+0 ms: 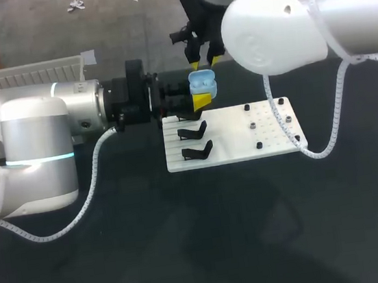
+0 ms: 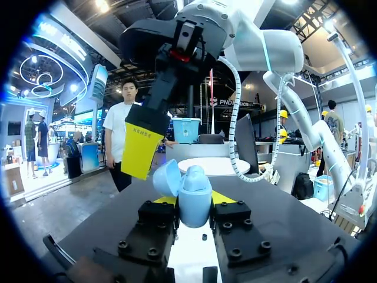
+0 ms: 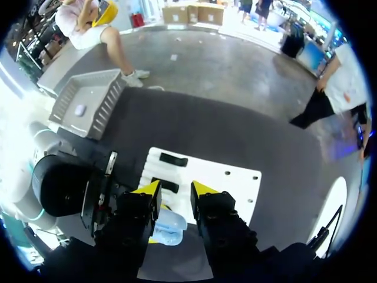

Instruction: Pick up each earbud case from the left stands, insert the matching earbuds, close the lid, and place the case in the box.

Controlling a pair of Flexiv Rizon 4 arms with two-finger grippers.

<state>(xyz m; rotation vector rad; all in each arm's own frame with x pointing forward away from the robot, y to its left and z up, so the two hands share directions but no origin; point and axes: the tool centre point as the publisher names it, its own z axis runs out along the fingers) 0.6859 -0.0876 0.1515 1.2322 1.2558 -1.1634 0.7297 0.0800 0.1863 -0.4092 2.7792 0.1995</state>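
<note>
The case (image 1: 202,83) is off its stand and held just above the far left corner of the board (image 1: 233,135), pinched from two sides in the left gripper (image 2: 193,206). Its lid is swung open. The right gripper (image 1: 204,62) hangs directly over the case, its tips a narrow gap apart with nothing showing between them. In the left wrist view one of its yellow fingers sits close beside the raised lid.

On the board's left part three stands (image 1: 194,141) are bare. Left of the board and well apart from it sits the box (image 3: 109,100), with one small pale thing (image 3: 79,109) inside. It is too small to be sure of, but it is probably a case already finished.

Picking up is done for this case. I judge the step in hand to be closing the lid, since the pictures show the earbuds seated inside. What is left for this case is shutting the lid and carrying it over to the box.
</note>
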